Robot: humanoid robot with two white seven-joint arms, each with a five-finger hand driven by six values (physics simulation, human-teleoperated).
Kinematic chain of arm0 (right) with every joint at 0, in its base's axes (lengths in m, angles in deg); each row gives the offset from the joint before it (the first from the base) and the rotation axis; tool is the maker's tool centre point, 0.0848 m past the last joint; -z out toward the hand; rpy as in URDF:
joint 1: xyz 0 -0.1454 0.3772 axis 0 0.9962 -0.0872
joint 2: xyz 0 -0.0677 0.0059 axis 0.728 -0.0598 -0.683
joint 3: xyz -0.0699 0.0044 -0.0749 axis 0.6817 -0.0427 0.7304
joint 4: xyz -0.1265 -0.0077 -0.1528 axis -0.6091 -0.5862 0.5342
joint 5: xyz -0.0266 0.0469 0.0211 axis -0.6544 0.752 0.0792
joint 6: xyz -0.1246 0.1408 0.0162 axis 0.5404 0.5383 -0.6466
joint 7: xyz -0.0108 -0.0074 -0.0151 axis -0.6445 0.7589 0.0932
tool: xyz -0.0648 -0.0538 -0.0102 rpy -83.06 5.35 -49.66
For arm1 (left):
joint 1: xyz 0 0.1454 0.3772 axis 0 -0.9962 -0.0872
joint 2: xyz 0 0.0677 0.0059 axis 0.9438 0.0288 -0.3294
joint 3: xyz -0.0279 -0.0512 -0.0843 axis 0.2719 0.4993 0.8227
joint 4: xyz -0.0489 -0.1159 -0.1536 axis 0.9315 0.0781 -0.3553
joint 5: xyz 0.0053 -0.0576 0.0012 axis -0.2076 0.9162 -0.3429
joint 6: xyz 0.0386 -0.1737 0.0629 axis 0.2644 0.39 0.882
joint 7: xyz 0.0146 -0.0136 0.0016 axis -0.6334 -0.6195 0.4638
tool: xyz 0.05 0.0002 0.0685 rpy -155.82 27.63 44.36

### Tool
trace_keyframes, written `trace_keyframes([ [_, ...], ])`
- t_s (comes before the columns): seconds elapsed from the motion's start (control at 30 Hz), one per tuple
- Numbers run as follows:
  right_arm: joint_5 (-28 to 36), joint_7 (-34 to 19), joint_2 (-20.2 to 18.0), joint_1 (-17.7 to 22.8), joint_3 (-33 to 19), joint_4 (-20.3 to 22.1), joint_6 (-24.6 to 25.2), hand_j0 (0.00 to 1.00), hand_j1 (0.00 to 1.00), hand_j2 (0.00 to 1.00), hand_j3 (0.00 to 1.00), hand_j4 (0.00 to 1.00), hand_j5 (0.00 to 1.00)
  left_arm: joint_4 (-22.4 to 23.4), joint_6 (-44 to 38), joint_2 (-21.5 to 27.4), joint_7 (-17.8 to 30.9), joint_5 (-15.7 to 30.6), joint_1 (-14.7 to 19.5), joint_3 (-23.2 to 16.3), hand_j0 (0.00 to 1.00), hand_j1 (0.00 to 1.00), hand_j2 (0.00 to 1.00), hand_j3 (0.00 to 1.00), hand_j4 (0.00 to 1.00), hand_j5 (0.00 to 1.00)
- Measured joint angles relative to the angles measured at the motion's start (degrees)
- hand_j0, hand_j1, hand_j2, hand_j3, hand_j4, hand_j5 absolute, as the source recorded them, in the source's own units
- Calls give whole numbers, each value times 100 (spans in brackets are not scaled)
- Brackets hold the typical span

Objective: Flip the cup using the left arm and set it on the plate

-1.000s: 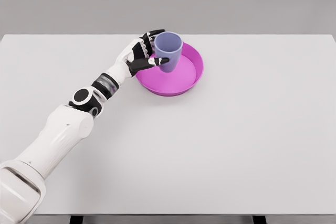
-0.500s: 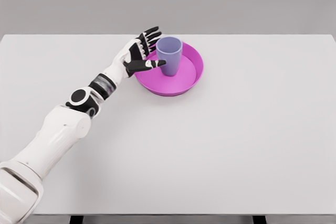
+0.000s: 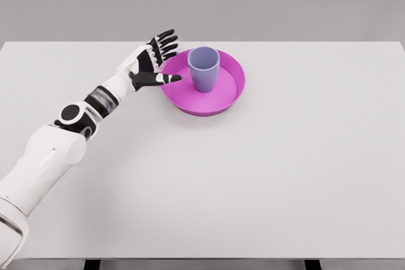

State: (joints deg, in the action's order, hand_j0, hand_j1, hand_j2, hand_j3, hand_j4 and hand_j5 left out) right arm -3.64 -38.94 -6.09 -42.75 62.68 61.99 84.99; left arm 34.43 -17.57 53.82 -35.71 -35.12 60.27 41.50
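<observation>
left hand (image 3: pixel 154 61) spread wide, empty, just left of the plate (image 3: pixel 229 96) on the worktop (image 3: pixel 285 169). cup (image 3: pixel 204 68) upright on plate, mouth up. placing looks finished; next, probably just clear away.

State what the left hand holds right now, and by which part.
Nothing. The left hand is open, beside the cup, which stands upright on the plate.

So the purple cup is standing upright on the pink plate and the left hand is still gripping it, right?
Not quite. The purple cup does stand upright on the pink plate, but the left hand is not gripping it. The head view shows the hand open, fingers spread, to the left of the cup with a clear gap between them.
</observation>
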Motion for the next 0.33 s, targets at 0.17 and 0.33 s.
trace_keyframes([
  [0.17,1,0,0,0,0,1,0,100,100,100,100,100,100,-1582,121,1824,830,16,-589,28,100,100,100,100,100,100],
  [0.33,1,1,0,9,0,0,0,100,100,100,100,100,100,-2458,622,3276,990,32,-896,63,100,100,100,100,100,100],
])
